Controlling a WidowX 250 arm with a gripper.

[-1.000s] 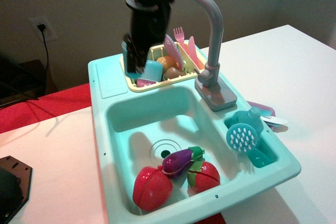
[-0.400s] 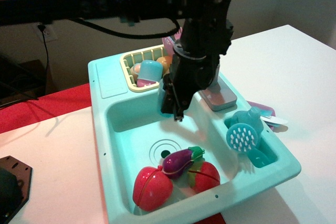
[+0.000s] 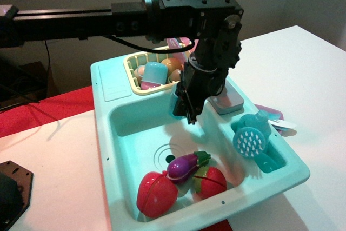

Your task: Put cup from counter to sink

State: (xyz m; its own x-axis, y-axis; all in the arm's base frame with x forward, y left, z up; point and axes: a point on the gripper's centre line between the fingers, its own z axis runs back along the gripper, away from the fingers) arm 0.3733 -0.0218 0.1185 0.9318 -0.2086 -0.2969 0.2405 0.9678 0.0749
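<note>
My gripper [image 3: 188, 115] hangs over the back middle of the mint-green sink [image 3: 125, 133], fingers pointing down, just above the basin. The fingers look shut on the small teal-blue cup [image 3: 177, 104]. Only a sliver of the cup shows at the left of the dark fingers. The rest is hidden. The ribbed mint-green counter ledge [image 3: 113, 82] at the back left is bare. The ringed drain [image 3: 165, 155] lies below and left of the gripper.
A toy eggplant [image 3: 186, 165], a red fruit [image 3: 156, 193] and a strawberry [image 3: 211, 181] lie at the sink's front. The yellow dish rack [image 3: 132, 66] holds a pale blue cup with pink base [image 3: 153, 74]. The grey tap base [image 3: 227, 101] and a teal brush [image 3: 249, 142] stand on the right.
The arm has swung from the back left by the dish rack to over the sink, carrying the teal cup. It has since shifted slightly right.
</note>
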